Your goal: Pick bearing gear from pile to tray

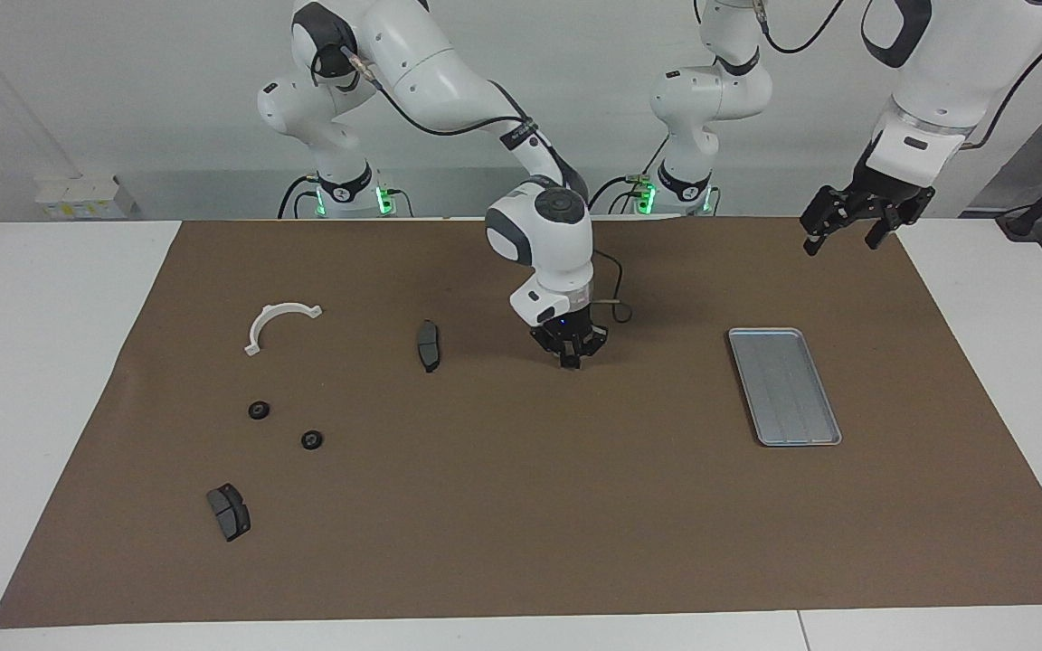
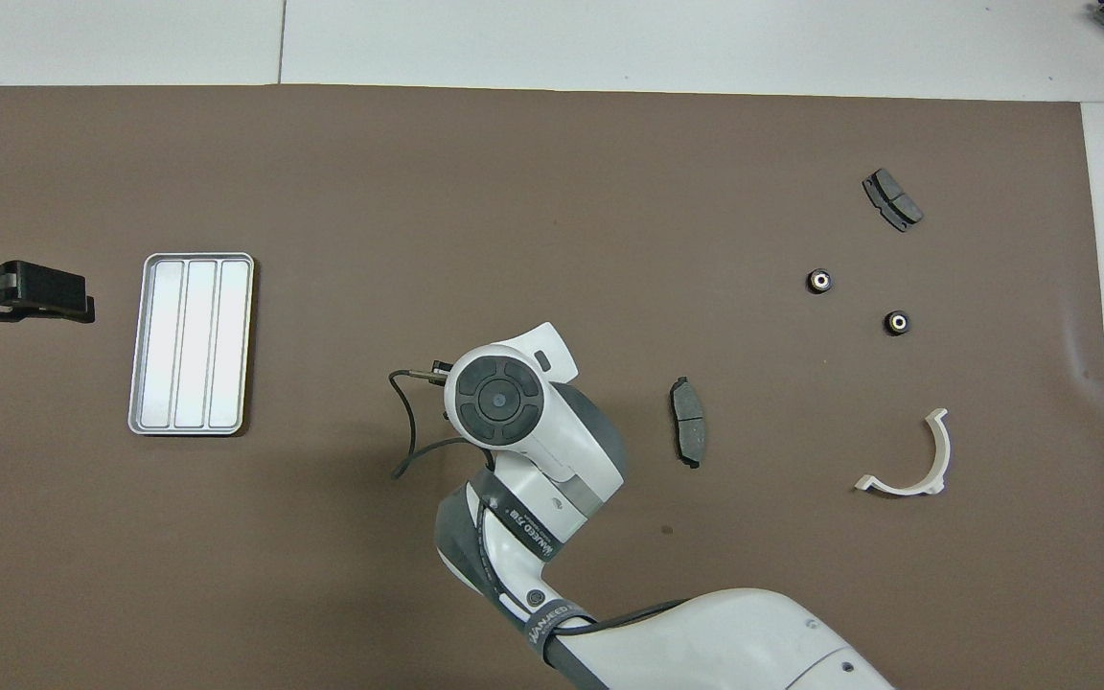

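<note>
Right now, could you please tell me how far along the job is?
Done: nothing shows in the tray. In hand: the right claw hangs over bare mat between a brake pad and the tray; any load is too small to see. Remaining: both black rings lie untouched. The left claw waits.

Tray (image 1: 784,386) toward left arm's end of bench (image 1: 51,362). Bracket (image 1: 279,323), two rings (image 1: 258,410), brake pad (image 1: 229,511) toward right arm's end; second brake pad (image 1: 429,344) near middle, well apart from tray.

2 black rings (image 1: 258,410) on mat; silver tray (image 1: 784,386) flat
</note>
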Robot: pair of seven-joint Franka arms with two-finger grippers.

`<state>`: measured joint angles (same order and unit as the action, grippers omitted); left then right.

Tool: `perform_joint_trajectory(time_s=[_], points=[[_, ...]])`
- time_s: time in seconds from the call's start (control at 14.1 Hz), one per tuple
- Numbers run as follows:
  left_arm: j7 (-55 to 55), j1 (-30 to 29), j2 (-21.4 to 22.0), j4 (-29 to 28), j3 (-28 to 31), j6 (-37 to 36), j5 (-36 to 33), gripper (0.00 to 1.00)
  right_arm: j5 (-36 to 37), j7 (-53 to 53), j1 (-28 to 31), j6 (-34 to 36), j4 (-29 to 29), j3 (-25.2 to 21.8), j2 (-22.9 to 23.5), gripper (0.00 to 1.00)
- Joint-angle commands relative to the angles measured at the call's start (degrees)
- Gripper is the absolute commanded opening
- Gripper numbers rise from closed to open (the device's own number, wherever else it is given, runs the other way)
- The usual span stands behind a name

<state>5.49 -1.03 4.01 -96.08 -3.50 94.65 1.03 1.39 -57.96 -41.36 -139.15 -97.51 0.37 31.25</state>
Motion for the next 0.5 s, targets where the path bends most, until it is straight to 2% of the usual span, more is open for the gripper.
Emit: perform_joint_trajectory(time_s=[0.0, 0.21, 0.43], points=[[0.05, -0.02, 2.06, -1.75, -0.1, -0.61, -0.94, 1.0, 1.59, -1.1, 0.22, 2.13, 1.79, -0.11, 0.22, 1.0], [0.05, -0.46, 1.97, -1.75, -0.01, -0.34, -1.03, 1.0, 1.95, -0.4, 1.27, 2.04, 1.71, -0.72, -0.65, 1.0], [0.4, 0.5, 2.06, -1.83, -0.19, -0.79, -1.03, 1.0, 1.95, 4.06, 5.66, 2.48, -1.44, -0.73, -5.3, 1.0]])
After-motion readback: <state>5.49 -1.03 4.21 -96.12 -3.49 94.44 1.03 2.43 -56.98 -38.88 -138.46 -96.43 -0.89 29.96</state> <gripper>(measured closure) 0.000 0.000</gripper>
